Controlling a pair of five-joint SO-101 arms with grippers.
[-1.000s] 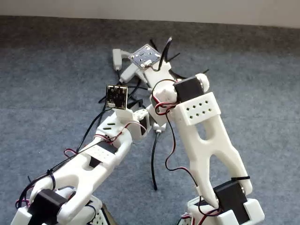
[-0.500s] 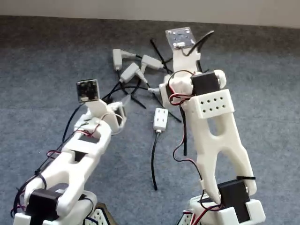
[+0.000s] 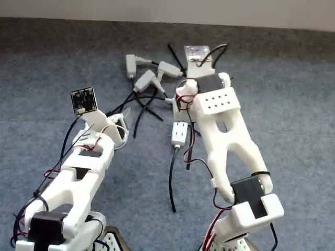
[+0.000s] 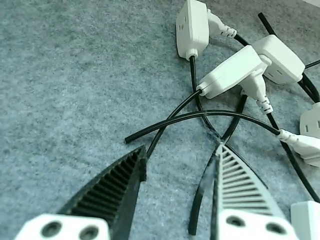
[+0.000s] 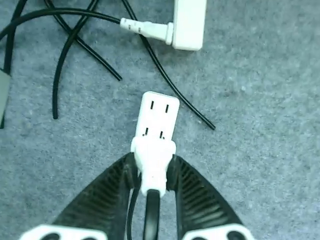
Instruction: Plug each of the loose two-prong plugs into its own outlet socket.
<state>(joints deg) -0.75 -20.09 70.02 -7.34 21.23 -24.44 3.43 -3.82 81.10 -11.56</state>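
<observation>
My right gripper [image 5: 152,167] is shut on a white plug [image 5: 153,152] whose black cord runs back between the fingers. The plug is held above the near end of a white outlet socket [image 5: 158,116] lying over the carpet. In the high view the right arm [image 3: 217,112] hides that gripper. My left gripper [image 4: 181,149] is open above crossed black cords [image 4: 200,116] and holds nothing. Beyond it lie three white outlet sockets [image 4: 192,25] [image 4: 232,70] [image 4: 280,57], each with a plug at one end. Another outlet socket [image 3: 179,133] lies between the arms.
Grey carpet [image 3: 293,89] covers the whole table. Loose black cords [image 3: 141,107] tangle in the middle, and one cord [image 3: 171,180] trails toward the arm bases. A further outlet socket [image 5: 189,22] with a ribbed plug [image 5: 147,30] lies past the right gripper.
The left arm has swung left and back from the cord pile. The right arm has swung right and then come down.
</observation>
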